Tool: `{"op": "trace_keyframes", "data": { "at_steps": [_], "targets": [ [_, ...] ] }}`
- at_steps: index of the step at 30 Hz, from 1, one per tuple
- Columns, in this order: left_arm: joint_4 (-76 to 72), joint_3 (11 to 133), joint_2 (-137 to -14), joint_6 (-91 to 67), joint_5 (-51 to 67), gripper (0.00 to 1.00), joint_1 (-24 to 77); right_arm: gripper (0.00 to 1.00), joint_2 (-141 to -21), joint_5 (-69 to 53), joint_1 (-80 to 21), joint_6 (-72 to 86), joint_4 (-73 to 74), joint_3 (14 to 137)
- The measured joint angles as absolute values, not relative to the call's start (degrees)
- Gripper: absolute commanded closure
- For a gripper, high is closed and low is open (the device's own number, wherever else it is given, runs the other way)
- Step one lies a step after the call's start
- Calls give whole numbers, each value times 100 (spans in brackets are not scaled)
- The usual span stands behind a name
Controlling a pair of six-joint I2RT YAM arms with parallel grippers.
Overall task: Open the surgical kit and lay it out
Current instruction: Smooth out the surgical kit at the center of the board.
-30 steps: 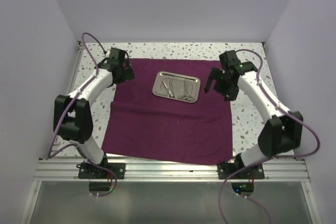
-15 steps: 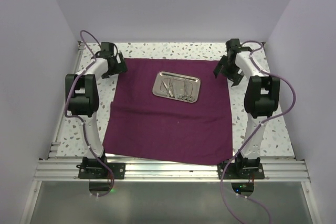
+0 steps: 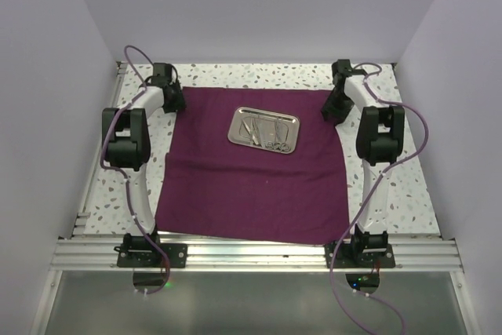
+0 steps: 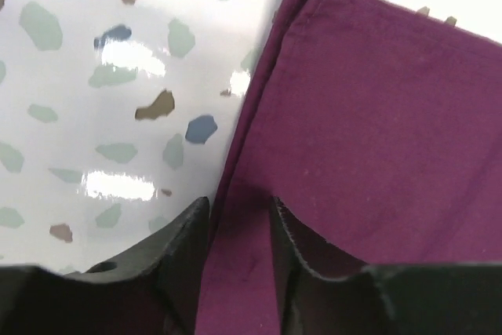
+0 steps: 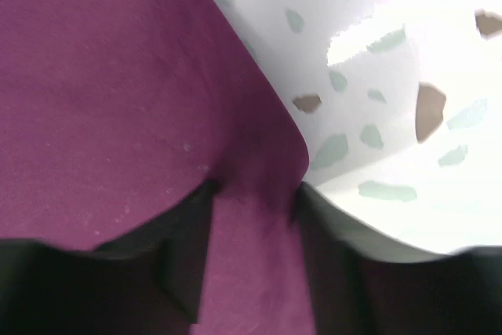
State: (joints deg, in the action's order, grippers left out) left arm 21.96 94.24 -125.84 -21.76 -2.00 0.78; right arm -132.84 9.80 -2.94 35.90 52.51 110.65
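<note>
Purple cloth wrap [image 3: 251, 174], speckled table [image 3: 388, 186], steel tray [image 3: 264, 130]

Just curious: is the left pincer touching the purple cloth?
Touching. The left wrist view shows the left pincer with the purple cloth's edge between its still-open fingers.

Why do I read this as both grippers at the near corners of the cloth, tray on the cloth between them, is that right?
Not quite. The left gripper and right gripper are at the far corners of the cloth, not the near ones, as the top view shows. The tray does sit on the cloth between them.
</note>
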Motion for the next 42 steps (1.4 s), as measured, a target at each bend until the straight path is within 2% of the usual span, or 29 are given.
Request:
{"op": "trace_keyframes", "data": {
  "at_steps": [1,2,3,4,9,15,25,27,28,29,30,31,32,33,37,42],
  "targets": [
    [2215,9483,-12632,-2180,-126,87,75,66,-13345,947,-294,3588,5264,11166],
    [2217,9559,-12685,-2222,-86,100,78,87,-13402,919,-294,3579,5317,11277],
    [2228,9638,-12748,-2222,-27,100,78,97,-13469,895,-292,3535,5356,11373],
    [2246,9723,-12818,-2220,19,100,78,100,-13515,854,-292,3553,5378,11454],
    [2502,10304,-13135,-2255,99,100,78,100,-13880,746,-281,3546,5684,12123],
    [3055,11546,-13808,-2353,-27,100,78,100,-14405,733,-283,3579,5992,13107],
    [3275,11671,-13817,-2635,-290,100,-75,100,-14331,845,-257,3710,5756,12958],
    [3218,11445,-13716,-2674,-346,100,-75,68,-14182,906,-255,3809,5586,12685],
    [3212,11354,-13662,-2696,-379,100,-75,49,-14110,978,-257,3830,5553,12556],
    [3221,11279,-13603,-2705,-447,100,-80,22,-14042,1094,-252,3870,5548,12449],
    [3242,11233,-13546,-2709,-530,69,-91,18,-13976,1236,-235,3911,5561,12348],
    [3242,11205,-13482,-2676,-587,44,-113,11,-13915,1343,-204,3865,5590,12252],
    [3238,11185,-13421,-2652,-676,26,-134,9,-13841,1463,-172,3859,5623,12162],
    [3234,11177,-13353,-2674,-764,2,-172,8,-13769,1564,-130,3854,5664,12077],
    [3153,10965,-12827,-2694,-913,0,-340,7,-13240,1798,-3,3846,5664,11450],
    [2967,10171,-11603,-2696,-908,1,-325,10,-11747,1712,25,3747,5461,10020]
  ]
}}
